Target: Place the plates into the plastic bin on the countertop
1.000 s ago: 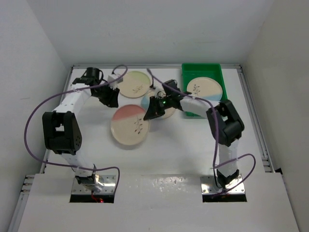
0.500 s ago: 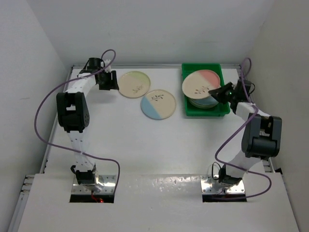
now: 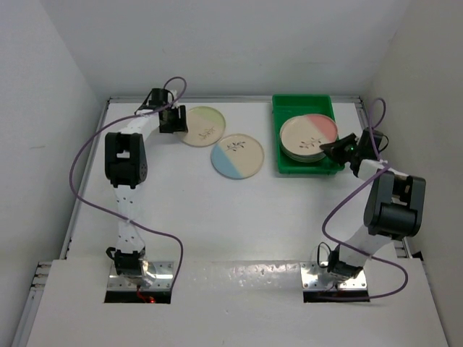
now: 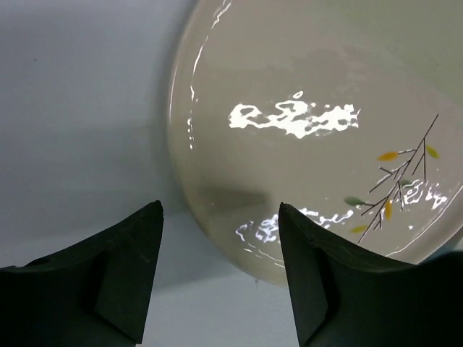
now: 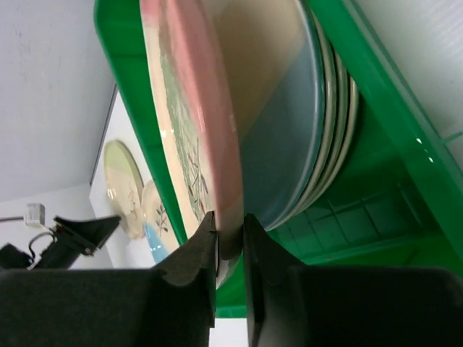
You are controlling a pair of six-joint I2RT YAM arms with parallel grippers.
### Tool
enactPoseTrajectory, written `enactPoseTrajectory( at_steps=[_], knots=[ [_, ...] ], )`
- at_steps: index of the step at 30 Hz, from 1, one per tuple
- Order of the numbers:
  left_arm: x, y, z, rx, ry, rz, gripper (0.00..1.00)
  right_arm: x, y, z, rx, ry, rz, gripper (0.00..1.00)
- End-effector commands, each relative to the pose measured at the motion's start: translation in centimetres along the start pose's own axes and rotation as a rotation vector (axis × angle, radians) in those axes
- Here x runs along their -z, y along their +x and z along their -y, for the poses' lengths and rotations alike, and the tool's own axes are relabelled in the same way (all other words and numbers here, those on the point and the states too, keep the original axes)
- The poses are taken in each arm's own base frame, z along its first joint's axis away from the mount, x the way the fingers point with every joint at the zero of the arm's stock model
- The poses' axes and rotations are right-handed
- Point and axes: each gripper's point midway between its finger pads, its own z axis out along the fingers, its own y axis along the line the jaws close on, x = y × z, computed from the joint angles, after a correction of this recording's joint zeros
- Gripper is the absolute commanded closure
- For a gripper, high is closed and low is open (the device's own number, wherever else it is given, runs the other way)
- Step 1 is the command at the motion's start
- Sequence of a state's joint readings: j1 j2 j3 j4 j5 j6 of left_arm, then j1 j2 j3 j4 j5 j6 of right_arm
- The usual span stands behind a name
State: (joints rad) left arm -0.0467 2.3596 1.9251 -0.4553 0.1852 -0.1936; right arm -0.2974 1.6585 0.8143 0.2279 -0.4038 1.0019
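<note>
The green plastic bin (image 3: 278, 155) stands at the back right of the white countertop (image 3: 239, 217) and holds a stack of plates. My right gripper (image 3: 329, 147) is opening at the rim of the pink and cream plate (image 3: 309, 134), letting it go on that stack; in the right wrist view the rim (image 5: 224, 195) sits between my fingers over the blue and cream plates (image 5: 318, 144) below. A pale green plate (image 3: 202, 126) and a blue and cream plate (image 3: 237, 155) lie on the countertop. My left gripper (image 3: 173, 121) is open at the pale green plate's left rim (image 4: 239, 238).
White walls close in the countertop on the left, back and right. The bin's green wall (image 5: 391, 123) runs close to my right fingers. The two arm bases sit at the near edge.
My right gripper has lowered the pink plate onto the stack in the bin. My left gripper has moved right, up to the pale green plate's rim.
</note>
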Motion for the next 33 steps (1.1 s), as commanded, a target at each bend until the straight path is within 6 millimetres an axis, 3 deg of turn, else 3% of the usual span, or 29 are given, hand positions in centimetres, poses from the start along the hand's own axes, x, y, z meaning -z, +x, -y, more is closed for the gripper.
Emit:
enactPoseTrajectory(
  at_steps=[1,2,4,5,7,8,9,10,11,12,13,15,17,20,21,22,23,24,26,29,30,33],
  knots=[
    [-1.1,-0.2,0.5,-0.005,-0.025,0.006,0.32,-0.8,-1.6,-2.3,0.076,-0.072,0.013,0.82],
    [-1.5,0.0,0.4,-0.004,-0.025,0.002,0.32,-1.2,-1.7,-2.1,0.072,-0.049,-0.001,0.63],
    [-1.9,0.4,0.1,-0.002,-0.036,-0.008,0.32,-1.6,-1.3,-0.5,0.09,0.055,-0.025,0.5],
    [-2.2,0.4,0.1,-0.002,-0.036,-0.008,0.32,-1.7,-2.5,-1.9,0.122,0.05,-0.003,0.39],
    [-2.6,0.9,0.4,0.0,-0.013,-0.021,0.41,-1.4,-1.4,0.4,0.169,0.184,-0.049,0.33],
    [-2.9,1.4,0.5,-0.009,0.001,-0.033,0.47,-1.5,-2.5,-0.9,0.2,0.181,-0.03,0.32],
    [-2.9,1.7,0.8,-0.007,0.018,-0.046,0.53,-1.2,-1.7,0.0,0.246,0.242,-0.061,0.3],
    [-3.2,2.2,1.1,-0.015,0.046,-0.058,0.67,-0.8,-1.4,1.0,0.257,0.307,-0.071,0.29],
    [-3.0,2.7,1.3,-0.01,0.054,-0.082,0.76,-0.8,-2.0,0.0,0.304,0.312,-0.059,0.27],
    [-3.0,3.4,1.2,-0.031,0.062,-0.101,0.86,0.0,-1.2,0.9,0.32,0.385,-0.089,0.27],
    [-3.3,4.1,1.1,-0.038,0.061,-0.122,1.0,0.4,-1.6,1.2,0.37,0.422,-0.073,0.26],
    [-3.0,5.6,0.9,-0.059,0.068,-0.175,1.0,1.0,-0.7,0.1,0.428,0.433,-0.091,0.25],
    [-2.5,7.0,-0.2,-0.123,0.066,-0.23,1.0,1.9,-1.5,-0.4,0.519,0.479,-0.039,0.25],
    [-0.4,9.3,-2.8,-0.318,0.014,-0.323,1.0,2.5,-0.6,-2.5,0.638,0.445,-0.037,0.24],
    [1.4,11.0,-4.1,-0.362,-0.011,-0.37,1.0,2.3,-0.1,-3.1,0.68,0.416,-0.042,0.24],
    [2.4,11.7,-5.2,-0.413,-0.032,-0.393,1.0,2.0,2.3,-5.1,0.744,0.349,-0.076,0.24],
    [3.3,12.3,-6.2,-0.545,-0.038,-0.422,1.0,1.8,3.2,-5.7,0.796,0.317,-0.098,0.24],
    [5.1,14.3,-6.6,-0.607,-0.032,-0.47,1.0,1.5,5.6,-7.5,0.88,0.257,-0.123,0.22],
    [6.9,15.5,-8.3,-0.744,-0.071,-0.525,1.0,0.9,7.4,-9.0,0.956,0.186,-0.153,0.22],
    [8.7,17.0,-8.1,-0.764,-0.029,-0.535,1.0,0.0,12.5,-12.3,1.013,0.05,-0.206,0.21],
    [8.7,17.3,-7.6,-0.746,0.009,-0.521,0.97,-0.5,13.9,-12.2,1.014,0.031,-0.241,0.21],
    [8.4,17.6,-6.3,-0.671,0.058,-0.496,0.8,-1.1,18.2,-14.7,0.991,-0.11,-0.32,0.21]
  ],
)
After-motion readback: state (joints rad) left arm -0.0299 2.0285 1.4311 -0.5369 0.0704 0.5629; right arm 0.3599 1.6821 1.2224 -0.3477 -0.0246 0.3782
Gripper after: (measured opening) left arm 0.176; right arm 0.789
